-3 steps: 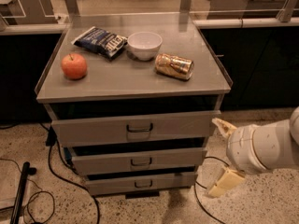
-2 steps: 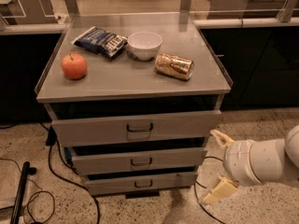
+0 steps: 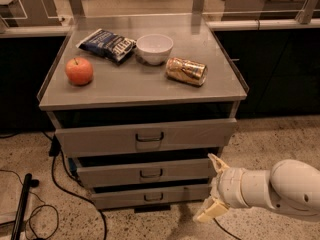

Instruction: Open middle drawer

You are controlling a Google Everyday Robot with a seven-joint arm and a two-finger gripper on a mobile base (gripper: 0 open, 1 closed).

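Note:
The grey metal cabinet has three drawers. The middle drawer [image 3: 145, 173] is the wide shallow one with a small dark handle [image 3: 150, 173], under the taller top drawer [image 3: 145, 138] and above the lowest drawer [image 3: 150, 197]. All three fronts stand out a little from the cabinet body. My gripper [image 3: 213, 188] is at the lower right, just off the middle drawer's right end, with its two pale fingers [image 3: 218, 162] spread wide apart and nothing between them. It is well to the right of the handle.
On the cabinet top [image 3: 145, 84] lie an orange-red apple [image 3: 79, 70], a dark chip bag [image 3: 107, 44], a white bowl [image 3: 154, 48] and a gold can [image 3: 186, 71] on its side. Black cables [image 3: 65, 194] run over the speckled floor at the left.
My gripper and arm have moved down and left, from beside the top drawer's right end to beside the middle drawer's right end. The drawers have not moved.

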